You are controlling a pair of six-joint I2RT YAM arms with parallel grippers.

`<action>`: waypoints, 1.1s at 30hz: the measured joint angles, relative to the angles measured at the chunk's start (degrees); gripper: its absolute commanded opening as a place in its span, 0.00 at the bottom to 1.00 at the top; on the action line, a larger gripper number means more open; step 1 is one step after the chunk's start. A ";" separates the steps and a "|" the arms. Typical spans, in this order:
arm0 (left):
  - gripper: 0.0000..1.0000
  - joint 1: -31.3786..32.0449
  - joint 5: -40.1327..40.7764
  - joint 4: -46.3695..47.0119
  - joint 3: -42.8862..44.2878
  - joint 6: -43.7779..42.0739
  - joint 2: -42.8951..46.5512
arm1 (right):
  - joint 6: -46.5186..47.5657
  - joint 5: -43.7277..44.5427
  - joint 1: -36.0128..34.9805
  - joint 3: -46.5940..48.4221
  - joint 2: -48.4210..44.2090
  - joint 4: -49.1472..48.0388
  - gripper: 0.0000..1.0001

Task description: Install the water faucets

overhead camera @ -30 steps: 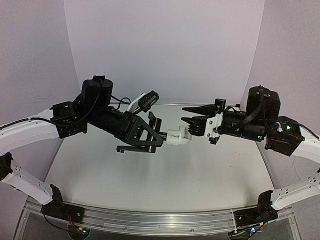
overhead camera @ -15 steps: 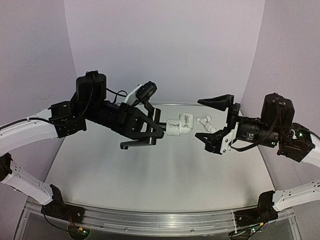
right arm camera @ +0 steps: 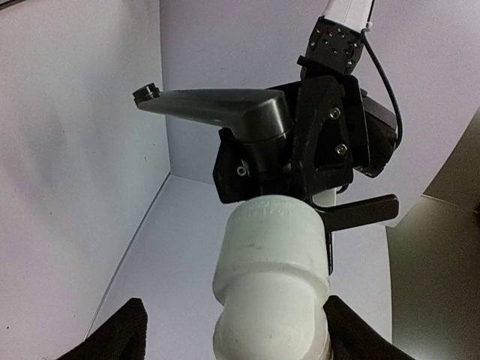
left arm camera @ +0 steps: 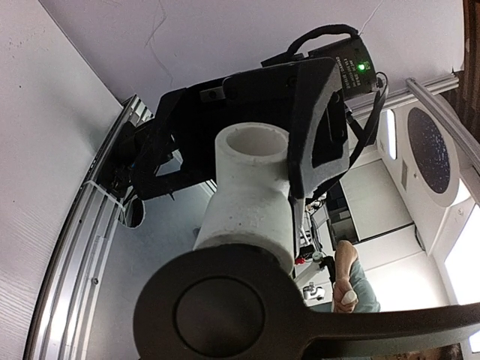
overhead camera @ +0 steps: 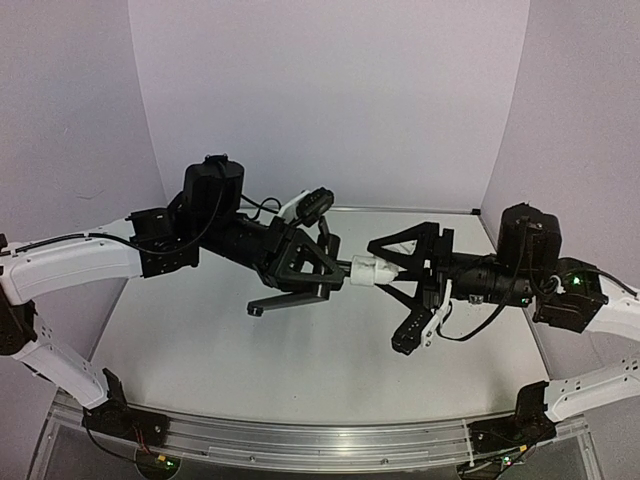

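Note:
My left gripper (overhead camera: pixel 326 270) is shut on the dark grey water faucet (overhead camera: pixel 300 296) and holds it in mid-air, its thin spout pointing left and down. A white elbow fitting (overhead camera: pixel 368 270) sits on the faucet's body end. My right gripper (overhead camera: pixel 386 292) is open, with one finger above and one below the fitting. In the right wrist view the fitting (right arm camera: pixel 271 277) fills the space between the fingertips (right arm camera: pixel 112 334), with a gap on the left side. The faucet's spout (right arm camera: pixel 217 103) shows above it. The left wrist view shows the faucet's round end (left arm camera: pixel 219 315) and the fitting (left arm camera: pixel 251 187).
The grey table (overhead camera: pixel 300 360) lies below both arms, with pale walls on three sides. An aluminium rail (overhead camera: pixel 300 440) runs along the near edge between the arm bases.
My right gripper let go of the fitting, backed off to the right with its jaws wide, then came back and now straddles the fitting. The left arm shifted slightly right, still holding the faucet.

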State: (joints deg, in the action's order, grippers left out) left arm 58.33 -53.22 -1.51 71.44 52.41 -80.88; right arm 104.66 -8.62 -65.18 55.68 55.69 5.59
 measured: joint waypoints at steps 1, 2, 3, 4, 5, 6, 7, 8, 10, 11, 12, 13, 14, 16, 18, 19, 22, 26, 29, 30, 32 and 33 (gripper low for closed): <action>0.00 0.00 0.01 0.07 0.00 0.25 0.00 | 1.12 -0.06 -0.15 -0.18 0.01 -0.35 0.55; 0.00 0.01 0.01 0.01 0.00 0.46 -0.03 | 2.12 -0.03 -0.30 -0.27 0.01 -0.85 0.50; 0.00 0.04 -0.01 0.01 0.00 0.63 -0.07 | 2.88 0.01 -0.48 -0.35 0.01 -1.51 0.48; 0.00 0.09 -0.10 0.06 0.00 0.79 -0.09 | 3.77 0.08 -0.67 -0.37 0.01 -1.95 0.46; 0.00 0.12 -0.18 0.03 0.00 1.03 -0.09 | 4.22 0.17 -0.87 -0.39 0.02 -2.35 0.44; 0.00 0.13 -0.21 0.03 0.00 1.13 -0.09 | 4.42 0.29 -1.04 -0.39 0.06 -2.71 0.43; 0.00 0.13 -0.21 0.03 0.00 1.18 -0.09 | 4.59 0.40 -1.10 -0.39 0.12 -3.05 0.41; 0.00 0.12 -0.16 0.03 0.00 1.20 -0.09 | 4.64 0.49 -1.13 -0.39 0.17 -3.23 0.39; 0.00 0.11 -0.04 0.00 0.00 1.21 -0.09 | 4.49 0.70 -1.19 -0.39 0.28 -3.60 0.33; 0.00 0.11 -0.12 -0.01 0.00 1.28 -0.09 | 4.45 0.88 -1.27 -0.39 0.30 -3.75 0.30; 0.00 0.11 -0.27 -0.02 0.00 1.43 -0.09 | 4.47 1.07 -1.38 -0.39 0.31 -3.86 0.27; 0.00 0.13 -0.34 -0.03 0.00 1.65 -0.09 | 4.40 1.11 -1.45 -0.39 0.31 -3.88 0.25; 0.00 0.11 -0.54 -0.03 0.00 1.68 -0.09 | 4.07 1.15 -1.49 -0.39 0.32 -3.85 0.23; 0.00 0.11 -0.51 -0.45 0.00 1.62 -0.09 | 2.69 1.26 -1.60 -0.38 0.39 -3.69 0.19; 0.00 0.13 -0.44 -1.35 0.00 1.27 -0.07 | 0.39 1.23 -1.72 0.08 0.64 -2.49 0.15; 0.00 0.11 -0.39 -1.71 0.00 1.08 -0.07 | -0.78 1.20 -1.73 0.40 0.82 -1.81 0.13; 0.00 0.11 -0.10 -2.64 0.00 0.42 0.33 | -4.24 0.82 -1.75 1.91 1.63 0.32 0.11; 0.00 0.13 -0.17 -3.01 -0.09 -0.09 1.42 | -8.72 -0.58 -2.02 4.49 2.77 2.73 0.10; 0.00 0.22 -0.12 -3.68 -0.35 -0.19 2.30 | -10.79 -1.72 -2.11 5.53 3.40 3.54 0.19; 0.00 0.24 -0.12 -4.00 -0.35 -0.28 2.35 | -11.26 -1.95 -2.14 5.55 3.46 3.63 0.33; 0.00 0.36 0.34 -4.84 -0.35 -0.84 2.40 | -11.63 -1.98 -2.15 5.55 3.50 4.09 0.64; 0.00 0.46 0.72 -5.26 -0.35 -1.30 2.40 | -11.87 -1.93 -2.15 5.54 3.52 4.36 0.73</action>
State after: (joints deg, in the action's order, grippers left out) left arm 58.78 -52.50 -6.77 71.09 51.11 -78.48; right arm 92.79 -10.55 -67.33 61.22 59.21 9.95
